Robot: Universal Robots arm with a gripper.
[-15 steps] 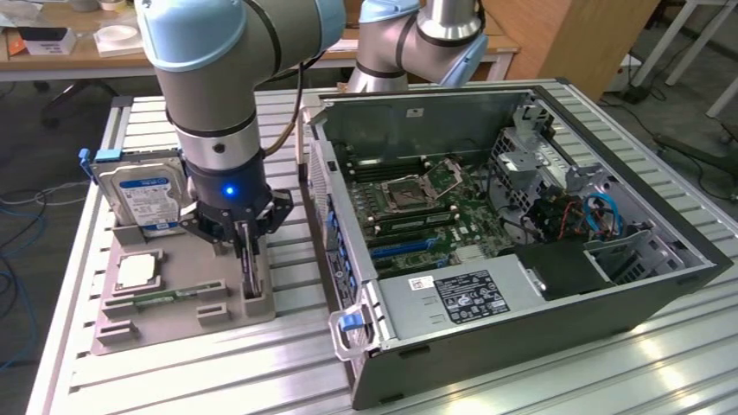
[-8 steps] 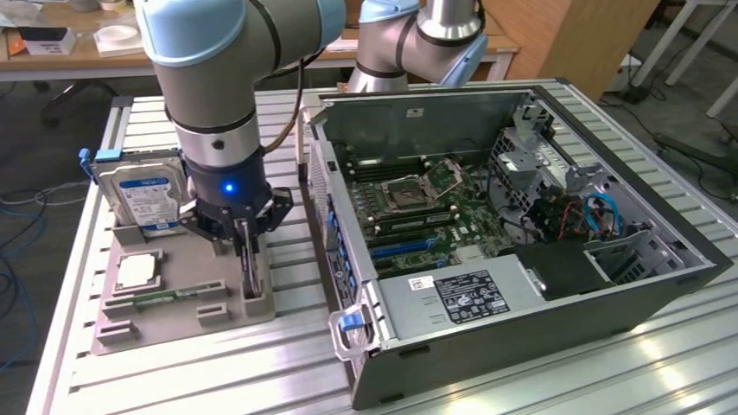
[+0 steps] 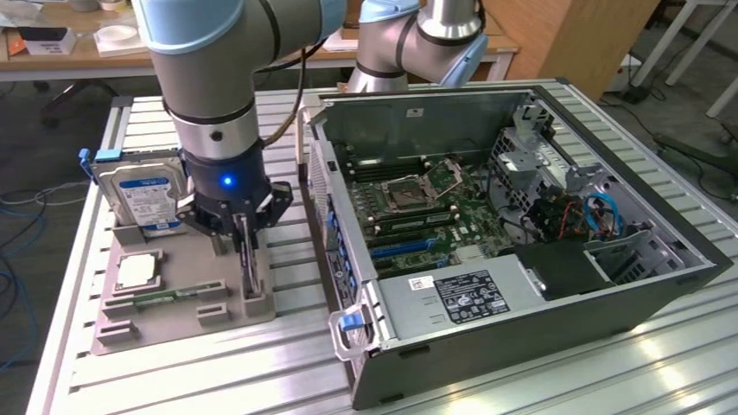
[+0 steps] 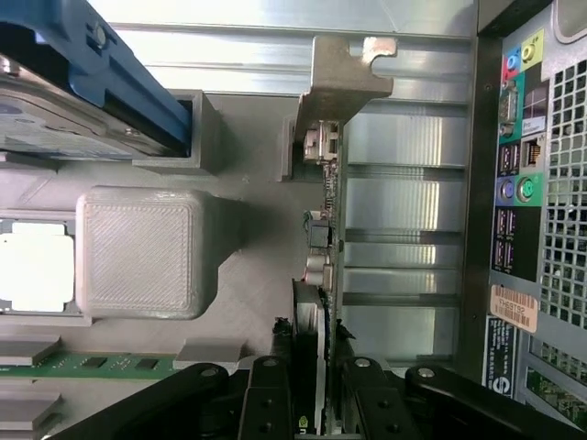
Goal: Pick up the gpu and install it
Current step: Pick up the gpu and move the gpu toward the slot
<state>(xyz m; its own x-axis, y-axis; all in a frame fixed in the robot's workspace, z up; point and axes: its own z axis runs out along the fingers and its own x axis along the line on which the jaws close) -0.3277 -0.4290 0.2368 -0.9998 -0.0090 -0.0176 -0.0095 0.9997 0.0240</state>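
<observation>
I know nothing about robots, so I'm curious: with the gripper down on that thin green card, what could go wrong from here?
The gripper pinches the thin green circuit-board card edge-on in its grey plastic holder; it could slip or tilt when lifted. The open black computer case stands close beside, so the card's silver bracket might knock its wall.

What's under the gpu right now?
The gpu stands edge-on in the gray holder tray, on the metal table. Its bottom edge sits hidden in the tray's slot.
</observation>
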